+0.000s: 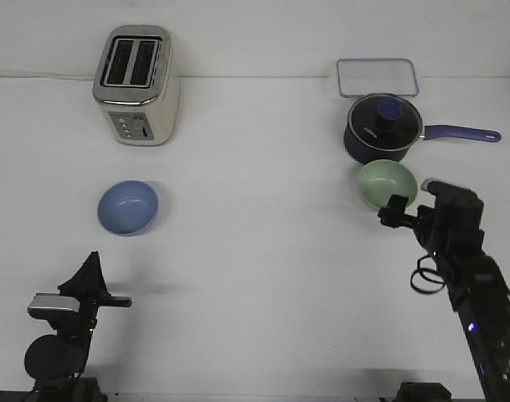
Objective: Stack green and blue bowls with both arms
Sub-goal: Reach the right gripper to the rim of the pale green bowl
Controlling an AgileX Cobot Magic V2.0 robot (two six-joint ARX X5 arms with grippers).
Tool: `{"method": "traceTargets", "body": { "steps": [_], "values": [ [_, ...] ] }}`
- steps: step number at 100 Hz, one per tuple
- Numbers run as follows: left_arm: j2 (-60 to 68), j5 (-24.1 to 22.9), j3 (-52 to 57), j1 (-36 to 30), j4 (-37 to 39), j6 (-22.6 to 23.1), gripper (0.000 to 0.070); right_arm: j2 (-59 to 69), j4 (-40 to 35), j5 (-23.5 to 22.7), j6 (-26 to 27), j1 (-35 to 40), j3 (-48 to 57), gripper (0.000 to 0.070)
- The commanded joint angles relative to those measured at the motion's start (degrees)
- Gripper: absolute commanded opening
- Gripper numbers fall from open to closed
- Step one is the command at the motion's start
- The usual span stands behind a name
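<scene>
Bowls first, as my one front view shows them: the blue bowl sits on the white table toward my left side, in front of the toaster, and the green bowl sits well apart from it on my right, just in front of the dark saucepan with its lid on. Behind the saucepan lies a clear container with a blue rim. Both bowls are upright and empty, each resting alone, so nothing is stacked yet.

My right gripper is just beside the green bowl's near rim, close enough that it may be touching, but from this angle I cannot tell how wide its fingers stand or whether they have closed on the rim. My left gripper hangs low near my base, short of the blue bowl and holding nothing; its fingers are shut.

I judge the task barely begun: the right arm is at its bowl, the left has yet to reach its own, and the grasping, lifting and nesting of one bowl in the other remain.
</scene>
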Motion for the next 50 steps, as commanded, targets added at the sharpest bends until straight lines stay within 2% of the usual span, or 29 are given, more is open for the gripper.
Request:
{"method": "traceTargets", "body": {
  "steps": [1,26,50],
  "values": [
    [-0.1,0.0,-1.1,0.1,0.7,-0.1,0.0013,6.7,-0.5,-0.9,-1.7,-1.3,4.3,0.0534],
    [-0.1,0.0,-1.1,0.1,0.7,-0.1,0.0013,25.8,-4.5,-1.4,-3.8,-4.9,17.9,0.0533],
    [-0.1,0.0,-1.1,0.1,0.7,-0.1,0.0013,37.0,-4.4,-3.3,-4.3,-6.0,23.1,0.0532]
  ]
}}
